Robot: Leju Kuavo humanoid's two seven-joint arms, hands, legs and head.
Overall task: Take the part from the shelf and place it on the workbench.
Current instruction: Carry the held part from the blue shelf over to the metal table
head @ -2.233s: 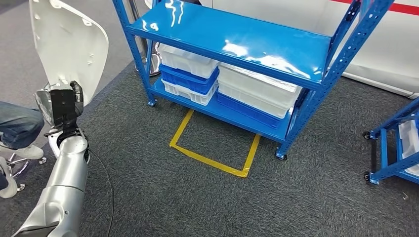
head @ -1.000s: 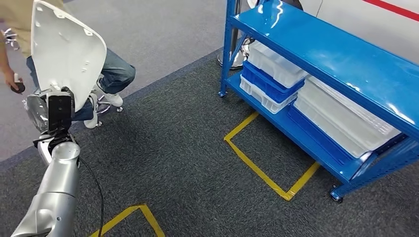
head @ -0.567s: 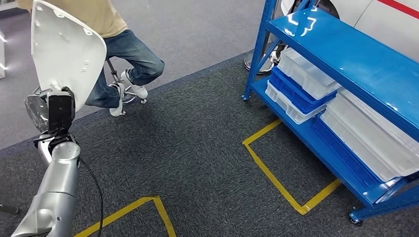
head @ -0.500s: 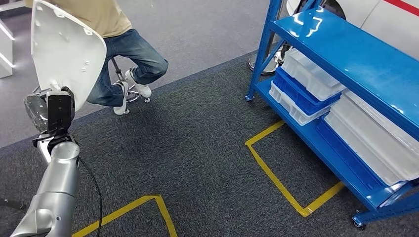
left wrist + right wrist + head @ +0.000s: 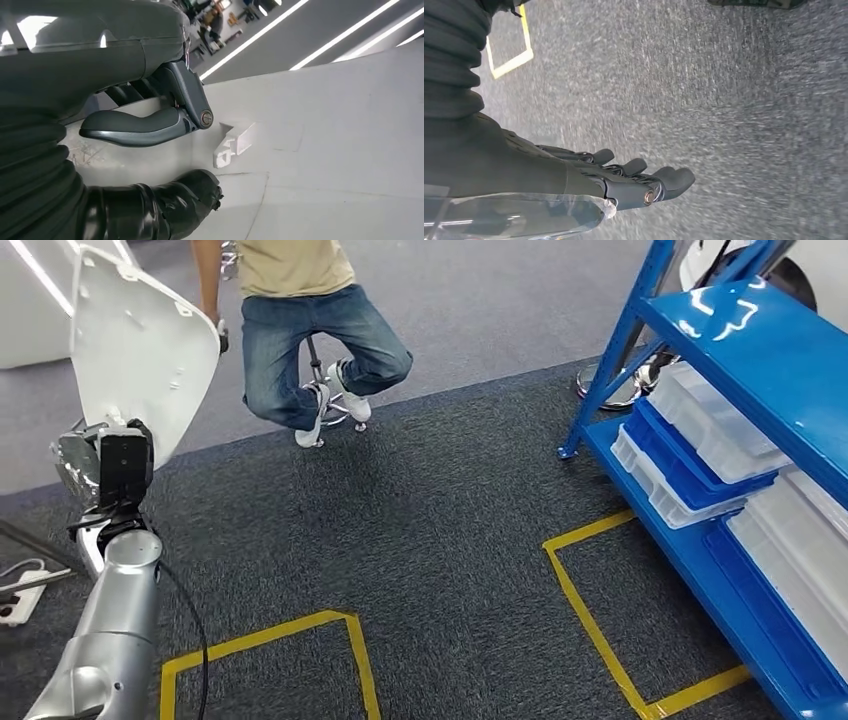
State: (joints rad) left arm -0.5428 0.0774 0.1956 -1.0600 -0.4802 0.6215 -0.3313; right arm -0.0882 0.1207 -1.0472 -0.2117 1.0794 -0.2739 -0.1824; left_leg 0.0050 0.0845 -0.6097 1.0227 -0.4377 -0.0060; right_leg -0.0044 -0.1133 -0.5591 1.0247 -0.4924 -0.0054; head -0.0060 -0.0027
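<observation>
White panel part point(image 5: 135, 350) pinched at its lower edge between thumb point(image 5: 135, 127) and dark fingers point(image 5: 165, 207) of left hand point(image 5: 108, 465), held upright at 10 o'clock above carpet. Right hand point(image 5: 624, 182) hanging over grey carpet point(image 5: 440, 540), fingers apart, slightly curled, holding nothing. Seated person point(image 5: 300, 330) at 12 o'clock; blue shelf point(image 5: 760, 350) with stacked bins point(image 5: 700, 440) at 3 o'clock; yellow tape squares point(image 5: 590, 620) between.

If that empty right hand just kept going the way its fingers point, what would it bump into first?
Probably nothing but the dark grey carpet floor. The right hand hangs with fingers stretched out over it, and nothing lies between, though depth is hard to judge.
</observation>
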